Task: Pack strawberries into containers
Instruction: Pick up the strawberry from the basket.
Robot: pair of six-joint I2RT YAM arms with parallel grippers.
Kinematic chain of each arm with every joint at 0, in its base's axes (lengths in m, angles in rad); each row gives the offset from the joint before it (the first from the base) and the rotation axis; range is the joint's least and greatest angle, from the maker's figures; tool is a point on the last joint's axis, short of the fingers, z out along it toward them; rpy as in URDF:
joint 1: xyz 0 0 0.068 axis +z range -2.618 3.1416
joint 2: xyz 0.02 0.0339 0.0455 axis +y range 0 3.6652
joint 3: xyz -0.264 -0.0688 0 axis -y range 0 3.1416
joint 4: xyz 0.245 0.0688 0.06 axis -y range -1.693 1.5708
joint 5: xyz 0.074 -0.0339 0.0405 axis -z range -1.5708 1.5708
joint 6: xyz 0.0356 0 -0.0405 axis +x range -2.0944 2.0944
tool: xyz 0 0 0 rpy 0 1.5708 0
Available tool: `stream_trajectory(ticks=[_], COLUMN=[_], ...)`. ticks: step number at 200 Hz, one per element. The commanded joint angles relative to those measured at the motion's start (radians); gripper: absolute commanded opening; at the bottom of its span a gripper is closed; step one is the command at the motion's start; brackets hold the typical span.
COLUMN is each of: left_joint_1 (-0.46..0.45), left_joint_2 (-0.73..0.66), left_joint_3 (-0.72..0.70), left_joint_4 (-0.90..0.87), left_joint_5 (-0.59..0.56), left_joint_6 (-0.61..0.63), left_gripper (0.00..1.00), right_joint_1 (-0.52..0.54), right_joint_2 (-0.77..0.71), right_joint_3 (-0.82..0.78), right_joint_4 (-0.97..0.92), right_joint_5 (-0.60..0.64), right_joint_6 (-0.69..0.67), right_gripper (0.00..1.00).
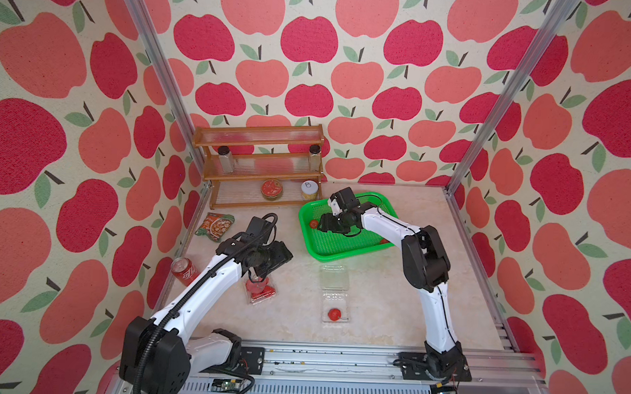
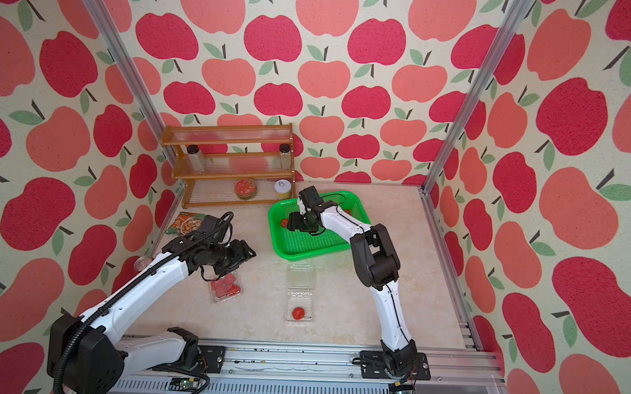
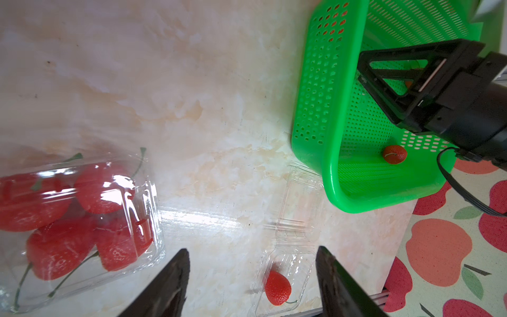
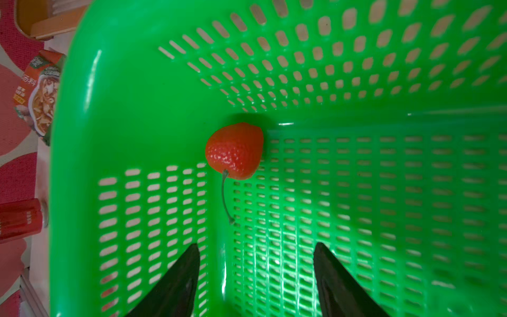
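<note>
Packet point(image 4: 41, 93) with "汤料" label

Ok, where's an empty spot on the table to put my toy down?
Bare marble tabletop lies between the clear plastic box packed with strawberries and the open clear plastic box holding one strawberry, and along the front edge. Crowded: the back and left side, with the wooden shelf rack, snack packet, red soda can and green perforated plastic basket.

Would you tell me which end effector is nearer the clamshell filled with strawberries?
Left. The left end effector hovers close by the clamshell; the right end effector reaches into the green basket.
</note>
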Motion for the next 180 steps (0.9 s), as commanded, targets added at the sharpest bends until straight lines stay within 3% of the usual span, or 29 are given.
stream_trajectory(ticks=[1, 80, 142, 180], left_joint_1=[0.008, 0.023, 0.040, 0.054], left_joint_2=[0.036, 0.046, 0.017, -0.015], left_joint_3=[0.038, 0.034, 0.024, 0.010], left_joint_4=[0.016, 0.013, -0.022, -0.035], left_joint_5=[0.024, 0.039, 0.046, 0.051], left_joint_6=[0.027, 0.032, 0.043, 0.043], left_gripper=[0.71, 0.71, 0.71, 0.71], right_joint_1=[0.006, 0.013, 0.041, 0.048], right_joint_2=[0.020, 0.123, 0.142, 0.170], right_joint_3=[0.079, 0.123, 0.067, 0.098], right_joint_4=[0.056, 0.130, 0.268, 0.244], right_joint_5=[0.016, -0.002, 0.064, 0.078], right_joint_6=[-0.019, 0.035, 0.070, 0.080], right_gripper=[0.68, 0.68, 0.66, 0.63])
